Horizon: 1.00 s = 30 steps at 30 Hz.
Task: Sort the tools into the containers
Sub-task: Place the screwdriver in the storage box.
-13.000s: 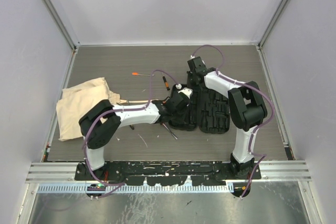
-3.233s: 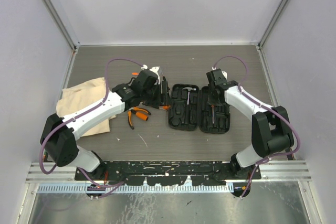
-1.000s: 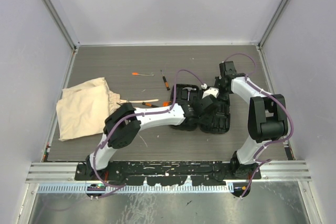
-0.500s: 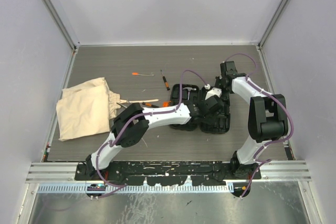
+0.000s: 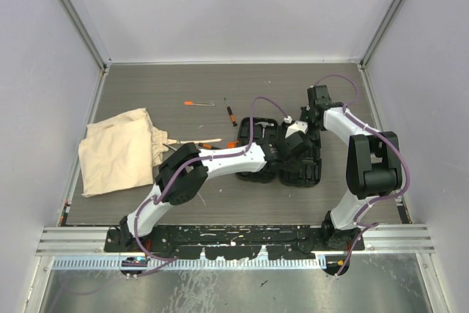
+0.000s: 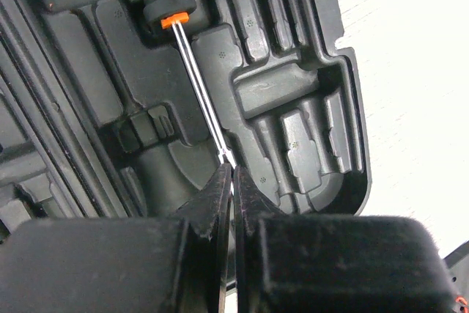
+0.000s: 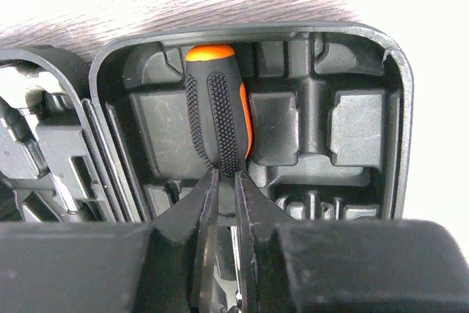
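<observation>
Black-orange screwdriver (image 7: pixel 218 119) slotted in open case (image 7: pixel 366 130)

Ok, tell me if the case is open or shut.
Open: the case lies spread flat, both halves' moulded slots facing up, a screwdriver lying in one.

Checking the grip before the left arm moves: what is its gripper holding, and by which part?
The left gripper pinches a black-handled screwdriver by the tip of its steel shaft.

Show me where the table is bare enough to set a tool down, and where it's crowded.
Bare: the far strip of table beyond the thin driver; the near strip between case and arm bases. Crowded: between bag and case, with stick and left arm.
</observation>
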Each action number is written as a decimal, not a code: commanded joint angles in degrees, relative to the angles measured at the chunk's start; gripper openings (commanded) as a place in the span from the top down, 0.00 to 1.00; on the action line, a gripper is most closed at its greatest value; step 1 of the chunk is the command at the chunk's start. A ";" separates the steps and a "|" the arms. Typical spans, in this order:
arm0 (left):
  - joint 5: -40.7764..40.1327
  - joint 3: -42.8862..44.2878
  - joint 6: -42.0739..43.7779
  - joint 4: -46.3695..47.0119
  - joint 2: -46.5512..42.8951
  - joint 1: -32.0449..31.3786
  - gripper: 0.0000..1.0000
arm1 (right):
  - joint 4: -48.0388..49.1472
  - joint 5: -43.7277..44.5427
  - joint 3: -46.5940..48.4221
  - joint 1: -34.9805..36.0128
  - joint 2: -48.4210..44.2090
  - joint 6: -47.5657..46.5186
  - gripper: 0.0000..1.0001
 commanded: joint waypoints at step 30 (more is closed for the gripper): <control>1.21 -2.69 -3.48 -2.87 7.58 0.20 1.00 | 1.72 4.37 -4.04 -0.35 3.57 0.12 0.81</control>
